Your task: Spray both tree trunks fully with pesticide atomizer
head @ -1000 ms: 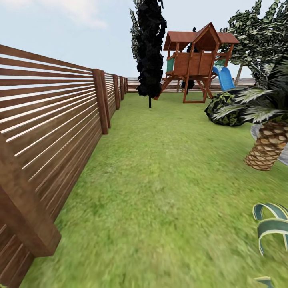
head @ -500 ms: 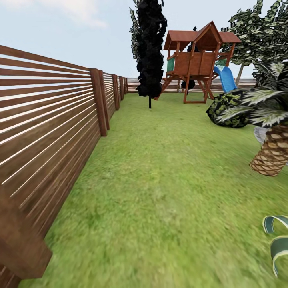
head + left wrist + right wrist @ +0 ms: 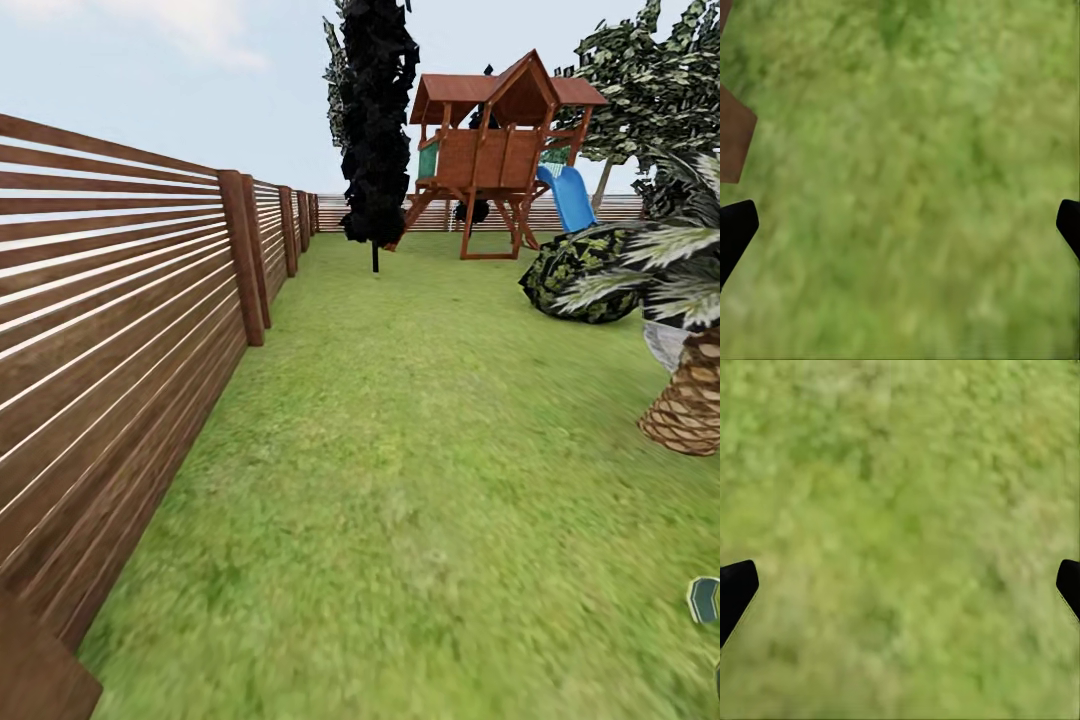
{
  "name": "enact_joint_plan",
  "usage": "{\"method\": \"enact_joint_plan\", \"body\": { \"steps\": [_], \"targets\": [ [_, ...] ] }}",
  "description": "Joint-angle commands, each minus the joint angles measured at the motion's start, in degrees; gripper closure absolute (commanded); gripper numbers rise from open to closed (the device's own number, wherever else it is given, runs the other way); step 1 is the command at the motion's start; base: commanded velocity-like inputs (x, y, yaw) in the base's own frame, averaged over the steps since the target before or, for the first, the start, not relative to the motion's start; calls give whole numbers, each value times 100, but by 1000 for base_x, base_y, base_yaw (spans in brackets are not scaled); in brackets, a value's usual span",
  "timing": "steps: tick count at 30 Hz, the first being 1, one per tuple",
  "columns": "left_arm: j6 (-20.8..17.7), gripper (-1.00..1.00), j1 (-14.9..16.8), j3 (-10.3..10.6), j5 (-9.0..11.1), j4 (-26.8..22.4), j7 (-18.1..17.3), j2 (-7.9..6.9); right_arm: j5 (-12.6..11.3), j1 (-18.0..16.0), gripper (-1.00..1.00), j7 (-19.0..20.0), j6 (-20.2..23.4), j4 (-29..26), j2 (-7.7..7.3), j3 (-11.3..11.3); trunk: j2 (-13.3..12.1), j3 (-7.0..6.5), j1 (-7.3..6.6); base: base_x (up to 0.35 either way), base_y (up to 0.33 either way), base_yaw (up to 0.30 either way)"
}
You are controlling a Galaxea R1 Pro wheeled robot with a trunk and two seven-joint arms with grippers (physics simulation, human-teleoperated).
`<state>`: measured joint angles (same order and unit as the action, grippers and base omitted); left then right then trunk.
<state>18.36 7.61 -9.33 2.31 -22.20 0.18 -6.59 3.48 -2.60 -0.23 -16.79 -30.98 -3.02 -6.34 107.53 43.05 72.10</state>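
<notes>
Green lawn (image 3: 907,180) under both hands, left (image 3: 900,225) & right (image 3: 900,585) spread wide, holding nothing.

Open lane: lawn (image 3: 420,440) ran free ahead.
Left block: slat fence (image 3: 120,330).
Right block: palm trunk (image 3: 690,405), dark bush (image 3: 580,280).
Far end: dark conifer (image 3: 377,120), playhouse (image 3: 495,150).

Garden (image 3: 420,450): wide green lawn, reddish-brown slat fence along left side and far end. One tree (image 3: 650,85) at far right: jagged green-black foliage, thin slice of pale trunk (image 3: 603,183) showing beneath.
</notes>
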Motion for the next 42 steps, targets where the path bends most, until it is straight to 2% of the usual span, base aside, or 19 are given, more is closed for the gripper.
{"method": "enact_joint_plan", "body": {
  "steps": [1,15,24,42],
  "targets": [
    [18,-100,3,2,23,5,1,0,38,-3,-100,-3,-17,4,1,-16,2,5,3,339,0,0],
    [18,-100,3,2,23,5,5,0,38,-3,-100,-3,-17,4,14,10,2,5,3,339,0,-4],
    [18,-100,3,2,23,5,8,0,38,-3,-100,-3,-17,4,19,10,2,5,3,339,0,-198],
    [18,-100,3,2,23,5,6,0,39,-3,-100,-3,-17,4,21,10,2,5,3,339,0,-7]
  ]
}}
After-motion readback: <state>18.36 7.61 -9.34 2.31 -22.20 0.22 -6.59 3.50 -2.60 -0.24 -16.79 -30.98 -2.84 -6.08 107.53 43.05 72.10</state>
